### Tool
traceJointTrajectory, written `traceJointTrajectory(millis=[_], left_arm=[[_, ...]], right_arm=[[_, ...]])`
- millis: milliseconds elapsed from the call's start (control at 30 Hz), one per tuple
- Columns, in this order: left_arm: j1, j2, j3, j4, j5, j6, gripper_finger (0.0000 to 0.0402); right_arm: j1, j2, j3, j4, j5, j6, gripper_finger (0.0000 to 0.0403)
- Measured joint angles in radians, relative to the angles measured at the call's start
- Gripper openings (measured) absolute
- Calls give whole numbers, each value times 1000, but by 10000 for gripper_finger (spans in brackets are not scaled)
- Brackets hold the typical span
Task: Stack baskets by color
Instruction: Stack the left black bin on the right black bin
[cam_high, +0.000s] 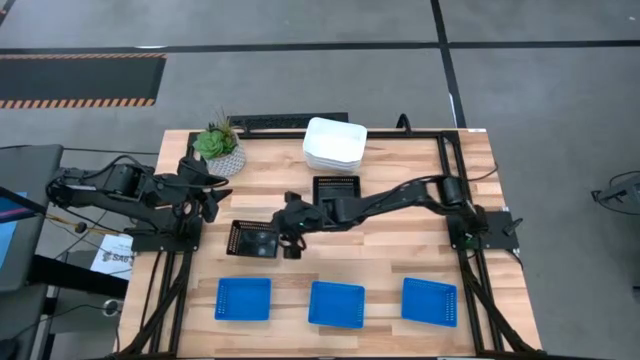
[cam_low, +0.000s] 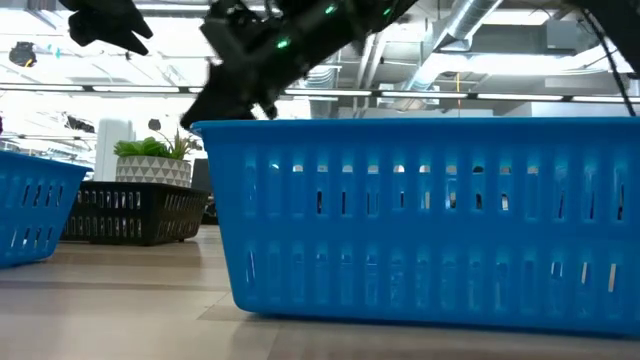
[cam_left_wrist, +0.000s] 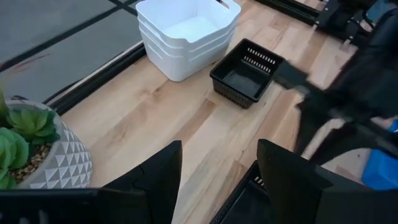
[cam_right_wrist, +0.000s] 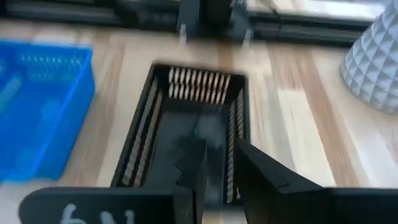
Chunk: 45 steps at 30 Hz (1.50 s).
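Three white baskets (cam_high: 335, 143) stand nested at the far edge. One black basket (cam_high: 336, 187) rests on the table just in front of them. Another black basket (cam_high: 250, 238) sits flat on the wood further left. My right gripper (cam_right_wrist: 219, 174) hovers over the right end of that left basket (cam_right_wrist: 186, 124). Its fingers are a little apart, above the far long wall. In the low view the right gripper (cam_low: 195, 115) stays clear above the black basket (cam_low: 130, 210). Three blue baskets (cam_high: 336, 303) lie in a row near the front. My left gripper (cam_left_wrist: 217, 186) waits open at the table's left.
A potted plant (cam_high: 218, 148) in a grey patterned pot stands at the far left corner, close to my left arm. A black frame (cam_high: 445, 150) runs along the table's far and side edges. Bare wood (cam_high: 400, 250) lies between the black baskets and the blue row.
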<state>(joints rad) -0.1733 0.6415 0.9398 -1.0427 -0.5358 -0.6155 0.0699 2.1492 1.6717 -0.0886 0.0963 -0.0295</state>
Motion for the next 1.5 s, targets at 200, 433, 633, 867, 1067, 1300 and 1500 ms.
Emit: traceJointTrajectory(millis=[200, 433, 633, 867, 1067, 1300, 1500], left_arm=[[0, 0, 0, -6, 4, -2, 197], [0, -1, 0, -20, 8, -8, 197], [0, 0, 0, -23, 7, -8, 197], [0, 0, 0, -23, 7, -7, 197], [0, 0, 0, -25, 7, -8, 197], [0, 0, 0, -32, 6, -8, 197], [0, 0, 0, -37, 2, -8, 197]], right_arm=[[-32, 86, 105, -22, -60, 7, 142], [-33, 96, 165, -33, -65, 2, 254], [-56, 98, 171, -74, -55, 20, 267], [-66, 114, 172, -96, -45, 37, 257], [-67, 182, 174, -112, -34, 43, 255], [-89, 197, 173, -142, -17, 67, 255], [-91, 213, 175, -168, -16, 67, 236]])
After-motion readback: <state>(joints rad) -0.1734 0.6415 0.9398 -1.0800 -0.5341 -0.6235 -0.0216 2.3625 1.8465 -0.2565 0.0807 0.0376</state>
